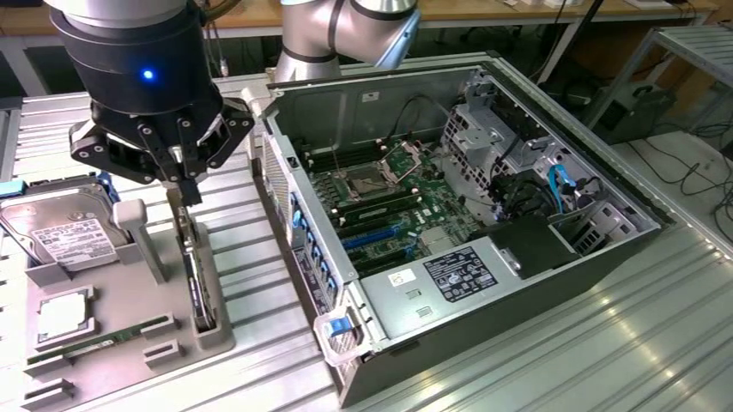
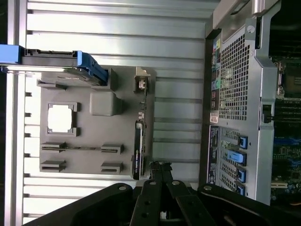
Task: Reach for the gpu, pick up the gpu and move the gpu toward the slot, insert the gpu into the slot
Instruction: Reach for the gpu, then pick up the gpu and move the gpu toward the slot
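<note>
The gpu (image 1: pixel 198 279) is a thin black card standing on edge in a groove of the grey holder tray (image 1: pixel 172 296), at the exterior view's left. My gripper (image 1: pixel 185 196) hangs just above the card's far end, fingers drawn together with nothing between them. In the wrist view the fingertips (image 2: pixel 160 165) meet beside the near end of the gpu (image 2: pixel 137 150), without touching it. The blue slot (image 1: pixel 369 241) lies on the green motherboard (image 1: pixel 441 193) inside the open computer case, well away at the exterior view's right.
The tray also holds a silver hard drive (image 1: pixel 60 233), a square processor chip (image 1: pixel 63 314) and a green memory stick (image 1: pixel 106 340). The case's perforated rear wall (image 2: pixel 235 80) stands close beside the tray. Ribbed metal table (image 1: pixel 596 343) surrounds everything.
</note>
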### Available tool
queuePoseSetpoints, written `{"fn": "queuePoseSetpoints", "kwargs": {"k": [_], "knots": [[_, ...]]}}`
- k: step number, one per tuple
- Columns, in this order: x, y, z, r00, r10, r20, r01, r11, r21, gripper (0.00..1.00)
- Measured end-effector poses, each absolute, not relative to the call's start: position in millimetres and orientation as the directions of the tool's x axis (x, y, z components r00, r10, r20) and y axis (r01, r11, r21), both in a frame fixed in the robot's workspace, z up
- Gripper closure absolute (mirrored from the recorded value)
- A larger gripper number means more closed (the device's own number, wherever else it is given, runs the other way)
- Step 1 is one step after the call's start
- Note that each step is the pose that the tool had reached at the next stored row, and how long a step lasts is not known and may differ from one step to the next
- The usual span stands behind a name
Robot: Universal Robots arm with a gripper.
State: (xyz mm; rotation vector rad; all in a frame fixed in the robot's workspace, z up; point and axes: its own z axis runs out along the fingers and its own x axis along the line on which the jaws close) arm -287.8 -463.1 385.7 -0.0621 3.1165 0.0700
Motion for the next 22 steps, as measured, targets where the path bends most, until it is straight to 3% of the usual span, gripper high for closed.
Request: {"fn": "queuePoseSetpoints", "kwargs": {"k": [22], "knots": [[-321.1, -461.9, 383.3, -0.999, -0.04, -0.025, -0.041, 0.998, 0.044, 0.89]]}}
